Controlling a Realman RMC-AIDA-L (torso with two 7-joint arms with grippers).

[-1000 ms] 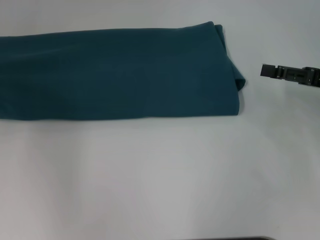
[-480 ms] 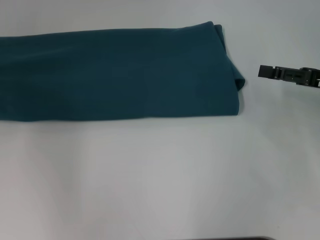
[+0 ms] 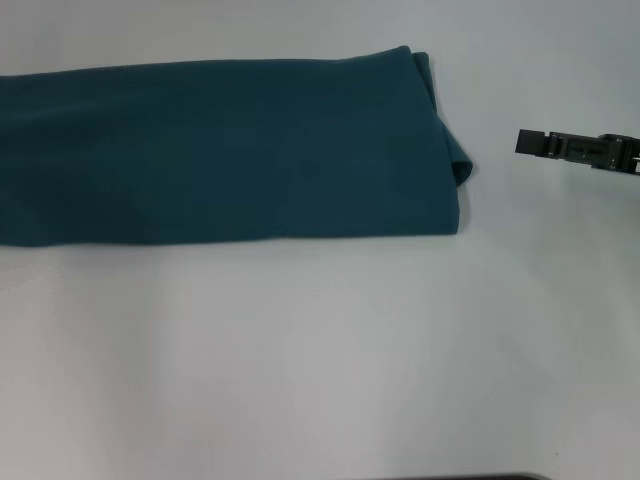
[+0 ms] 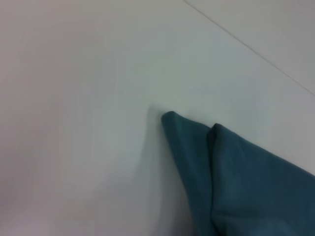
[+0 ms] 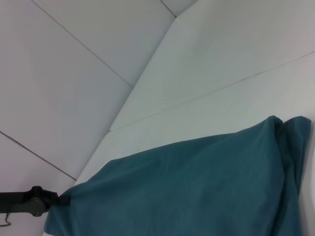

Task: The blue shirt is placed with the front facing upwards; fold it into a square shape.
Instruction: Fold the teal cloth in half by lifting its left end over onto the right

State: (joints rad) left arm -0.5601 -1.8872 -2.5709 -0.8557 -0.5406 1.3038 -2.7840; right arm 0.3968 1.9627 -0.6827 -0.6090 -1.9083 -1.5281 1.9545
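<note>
- Head view: the blue shirt is lying as 1 long folded band across the far part of the white surface, plain teal side up, running off the view's left edge. The right gripper is hovering near the band's right end, apart from it. I cannot tell how its jaws are set.
- Left wrist view: only a doubled corner of the blue shirt is showing, resting on the bare surface. No jaws are showing here.
- Right wrist view: the blue shirt is stretching away, and the left gripper is meeting its far corner. It is gripping the cloth.
- Judgement: the lengthwise folds are looking done and the crosswise fold is in hand. Next, 1 end needs lifting and carrying over the other, edges matched.
- Nothing else is lying on the surface in the way. The layered right end may be slipping apart when lifted.
</note>
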